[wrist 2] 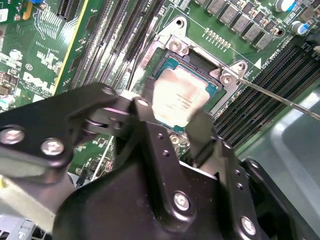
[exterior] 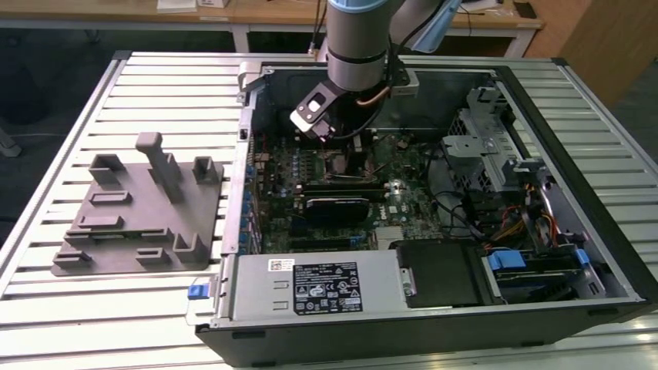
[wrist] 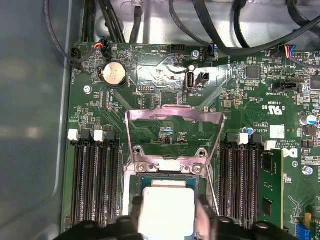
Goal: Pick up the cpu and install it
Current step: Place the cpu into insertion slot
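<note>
- A slatted metal table (exterior: 92, 324) carries everything.
- A grey plastic block (exterior: 139, 220) lies on it, toward the exterior view's left.
- An open computer case (exterior: 411, 337) lies flat just beside the block, on the exterior view's right.

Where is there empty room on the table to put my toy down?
The slatted table is bare beyond the grey fixture and in front of it, along the near edge. Inside the computer case it is crowded: motherboard, cables, and the open gripper around the cpu in the socket.
</note>
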`<move>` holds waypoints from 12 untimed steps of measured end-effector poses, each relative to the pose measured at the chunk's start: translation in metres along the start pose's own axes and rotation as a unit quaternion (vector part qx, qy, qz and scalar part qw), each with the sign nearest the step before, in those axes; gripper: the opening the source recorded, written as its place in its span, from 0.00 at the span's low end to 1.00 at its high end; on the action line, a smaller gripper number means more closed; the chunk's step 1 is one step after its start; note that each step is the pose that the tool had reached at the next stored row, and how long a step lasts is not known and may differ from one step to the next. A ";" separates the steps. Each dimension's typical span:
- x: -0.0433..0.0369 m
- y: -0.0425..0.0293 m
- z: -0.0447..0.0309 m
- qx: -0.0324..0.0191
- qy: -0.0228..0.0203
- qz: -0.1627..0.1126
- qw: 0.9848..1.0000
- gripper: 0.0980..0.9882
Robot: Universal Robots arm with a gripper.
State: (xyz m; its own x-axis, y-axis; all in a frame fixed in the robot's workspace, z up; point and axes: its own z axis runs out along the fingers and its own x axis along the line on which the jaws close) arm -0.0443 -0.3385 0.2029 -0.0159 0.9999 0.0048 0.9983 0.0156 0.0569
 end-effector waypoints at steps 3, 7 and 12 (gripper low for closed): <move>0.0000 0.0000 -0.0001 0.000 0.000 0.000 1.000 0.42; 0.0000 0.0000 -0.0003 0.000 0.000 0.000 1.000 0.23; 0.0000 0.0000 -0.0004 0.000 0.000 0.000 1.000 0.01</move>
State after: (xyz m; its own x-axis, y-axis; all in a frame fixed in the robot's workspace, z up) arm -0.0443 -0.3385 0.2034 -0.0159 0.9999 0.0049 0.9983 0.0156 0.0569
